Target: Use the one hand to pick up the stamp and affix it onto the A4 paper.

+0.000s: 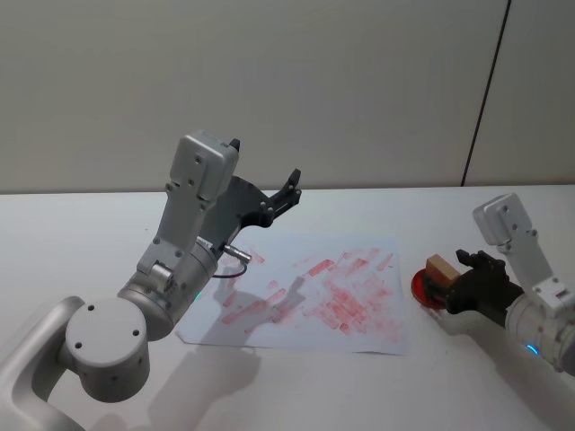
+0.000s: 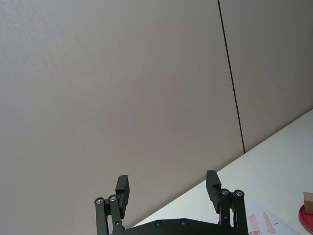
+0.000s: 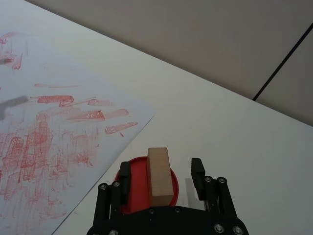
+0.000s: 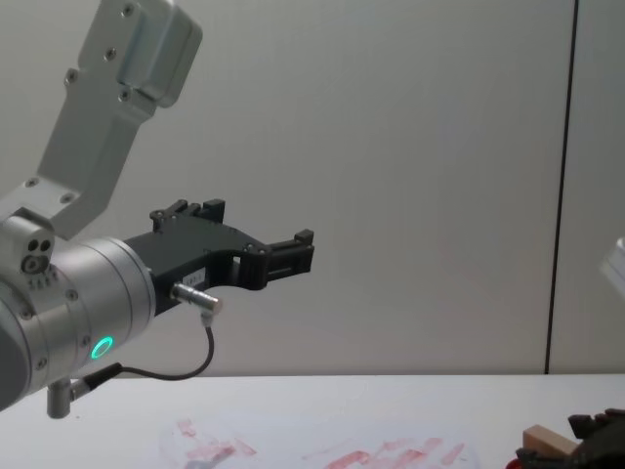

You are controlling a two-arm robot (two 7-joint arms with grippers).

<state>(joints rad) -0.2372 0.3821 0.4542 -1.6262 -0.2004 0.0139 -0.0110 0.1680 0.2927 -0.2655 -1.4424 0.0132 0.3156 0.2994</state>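
Note:
The stamp (image 3: 159,176), a light tan wooden block, stands on the round red ink pad (image 3: 134,169) just right of the A4 paper (image 1: 305,287), a white sheet covered with red ink marks. My right gripper (image 3: 160,175) is open and straddles the stamp, one finger on each side with a gap to the wood. In the head view the stamp (image 1: 439,268) sits at the tips of the right gripper (image 1: 454,278). My left gripper (image 1: 289,193) hangs open in the air above the paper's far left part, holding nothing.
The white table (image 1: 72,233) stretches around the paper, with a plain wall behind it. The left arm's big elbow joint (image 1: 103,346) stands over the table's near left part. The ink pad (image 1: 422,289) lies close to the paper's right edge.

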